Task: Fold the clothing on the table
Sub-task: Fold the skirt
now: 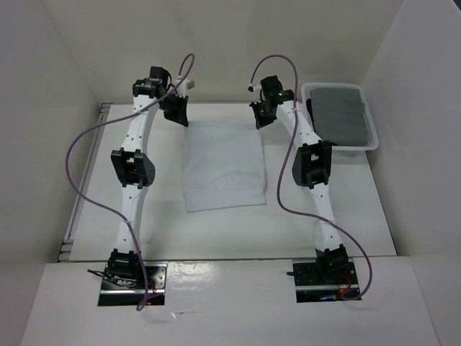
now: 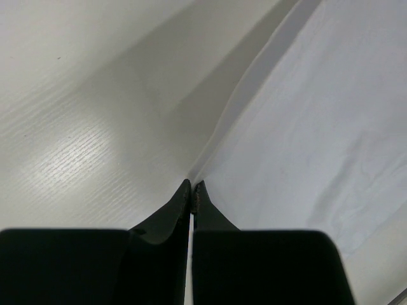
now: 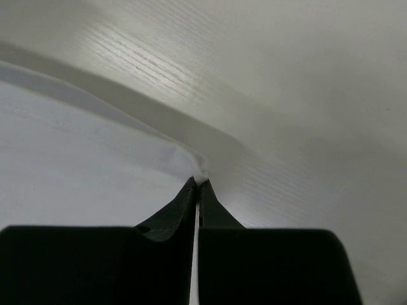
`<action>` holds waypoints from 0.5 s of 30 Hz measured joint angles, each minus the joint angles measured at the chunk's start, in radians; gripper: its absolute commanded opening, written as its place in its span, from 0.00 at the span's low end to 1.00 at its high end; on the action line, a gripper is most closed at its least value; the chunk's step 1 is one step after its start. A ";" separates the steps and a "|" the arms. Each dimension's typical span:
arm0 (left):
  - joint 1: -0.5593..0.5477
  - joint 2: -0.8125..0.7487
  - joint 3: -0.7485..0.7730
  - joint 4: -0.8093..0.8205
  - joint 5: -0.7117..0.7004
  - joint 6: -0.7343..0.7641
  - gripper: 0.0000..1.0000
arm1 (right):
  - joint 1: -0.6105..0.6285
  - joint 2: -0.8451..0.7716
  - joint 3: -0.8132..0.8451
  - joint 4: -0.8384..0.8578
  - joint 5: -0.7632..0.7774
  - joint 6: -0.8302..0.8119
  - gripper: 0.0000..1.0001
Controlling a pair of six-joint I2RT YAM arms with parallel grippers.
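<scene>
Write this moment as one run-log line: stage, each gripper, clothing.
stage: grasp | left gripper: shut on clothing, far-left corner | right gripper: shut on clothing, far-right corner | clothing: mostly flat on table

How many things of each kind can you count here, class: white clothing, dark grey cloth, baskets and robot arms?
white clothing: 1
dark grey cloth: 1
white basket: 1
robot arms: 2, the left arm and the right arm
Total: 5
</scene>
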 measured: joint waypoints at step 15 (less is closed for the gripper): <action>0.007 -0.029 -0.013 -0.026 0.052 0.029 0.00 | 0.000 -0.231 -0.173 0.008 -0.016 -0.031 0.00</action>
